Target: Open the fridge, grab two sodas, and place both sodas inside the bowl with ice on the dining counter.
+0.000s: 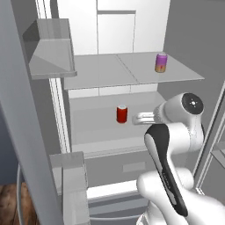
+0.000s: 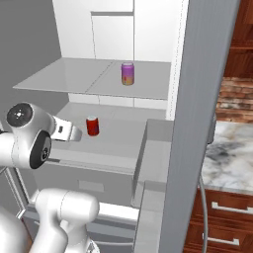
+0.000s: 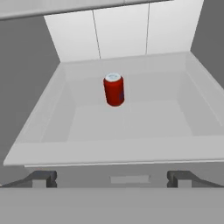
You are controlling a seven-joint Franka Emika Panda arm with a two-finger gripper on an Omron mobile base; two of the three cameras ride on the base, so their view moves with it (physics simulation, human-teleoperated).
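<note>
Fridge (image 1: 83, 48) is open and you're on the first grab: pincer (image 3: 111, 178) spread wide and empty, short of the red soda (image 3: 114, 89) upright on the lower shelf, purple one (image 1: 161, 62) above; drive straight in, then close.

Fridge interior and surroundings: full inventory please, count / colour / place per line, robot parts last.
fridge: 1, grey outside, white inside, doors open, straight ahead of the arm
upper shelf: 1, grey, across the fridge interior
lower shelf: 1, light grey, tray-like with raised sides, below the upper shelf
red soda can: 1, red with pale top, upright near the middle of the lower shelf
purple soda can: 1, purple over an orange-tan base, upright on the upper shelf
door bins: grey, on the inside of the open doors
marble counter: 1, white-grey top on reddish wood drawers, right of the fridge
brick wall: reddish, behind that counter
arm: 1, white with dark joints
gripper: 1, dark tips, open, in front of the lower shelf, short of the red can
</note>
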